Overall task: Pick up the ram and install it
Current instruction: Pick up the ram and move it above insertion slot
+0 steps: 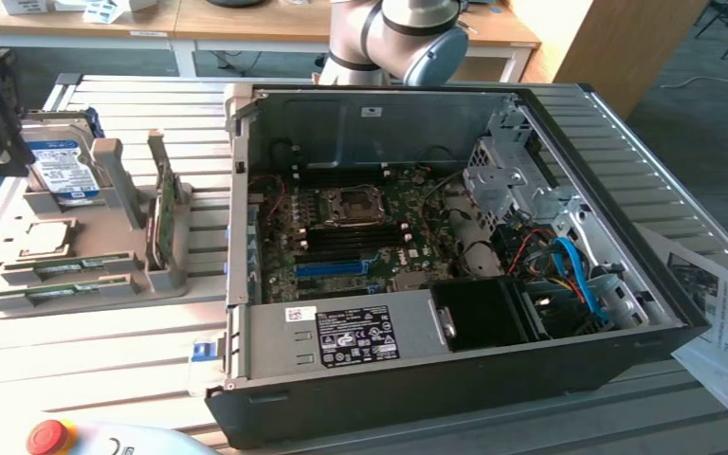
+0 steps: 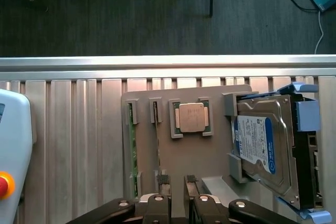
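Locate the ram (image 1: 80, 266) at 9 o'clock of the open computer case (image 1: 465, 379) in the exterior view, standing on its long edge in a narrow channel of the grey parts holder (image 1: 149, 284). Note a second stick (image 1: 67, 292) of the same kind in the neighbouring channel, just beside the first toward 6 o'clock. Judge the channels as locating fixtures, keeping each stick straight at a known place with the upper edge exposed for a pinch.

Note the claw (image 2: 176, 187) hanging above the holder, partly open, pinching nothing, touching nothing. In the wrist view, find both fingers near the ends of the two sticks, down on neither.

Separate the other holder contents from the ram:
- processor chip (image 1: 45, 239) in a square recess at 12 o'clock of the ram
- hard drive (image 1: 61, 166) propped at a tilt farther toward 12 o'clock
- broader expansion card (image 1: 162, 204) upright in its slot at 2 o'clock of the ram

Regard the case as prepared: laid on its side on the slatted counter (image 1: 111, 351), cover off, motherboard (image 1: 338, 246) facing up for access from above. Count neither stick as lifted. Place the work at the approach to the pick.
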Robot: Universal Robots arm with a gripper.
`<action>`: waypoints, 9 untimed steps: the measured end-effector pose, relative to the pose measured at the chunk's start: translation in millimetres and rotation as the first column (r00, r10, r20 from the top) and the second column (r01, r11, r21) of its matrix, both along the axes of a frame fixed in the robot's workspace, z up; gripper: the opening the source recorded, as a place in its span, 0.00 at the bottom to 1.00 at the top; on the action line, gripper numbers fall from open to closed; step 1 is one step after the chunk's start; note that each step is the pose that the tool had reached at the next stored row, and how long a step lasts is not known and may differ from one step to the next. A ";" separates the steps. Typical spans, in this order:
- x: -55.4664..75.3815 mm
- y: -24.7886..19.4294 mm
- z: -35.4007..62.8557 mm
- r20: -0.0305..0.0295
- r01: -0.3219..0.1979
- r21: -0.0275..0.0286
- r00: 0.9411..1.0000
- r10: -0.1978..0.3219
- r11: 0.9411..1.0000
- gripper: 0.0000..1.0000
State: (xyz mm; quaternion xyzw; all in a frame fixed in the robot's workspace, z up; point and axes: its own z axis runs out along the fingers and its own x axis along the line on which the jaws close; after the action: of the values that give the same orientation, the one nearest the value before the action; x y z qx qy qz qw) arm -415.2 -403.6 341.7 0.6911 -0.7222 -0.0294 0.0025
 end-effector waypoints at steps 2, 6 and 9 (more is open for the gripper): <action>0.0 -4.7 0.0 0.000 0.000 0.000 1.000 0.000 1.000 0.24; 0.0 -8.4 -0.3 0.000 0.000 0.000 1.000 0.000 1.000 0.24; 0.0 -9.8 -3.6 0.000 0.000 0.000 1.000 0.000 1.000 0.24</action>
State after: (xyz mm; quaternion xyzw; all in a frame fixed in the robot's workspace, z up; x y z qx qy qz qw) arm -415.1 -413.4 338.1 0.6911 -0.7222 -0.0294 0.0025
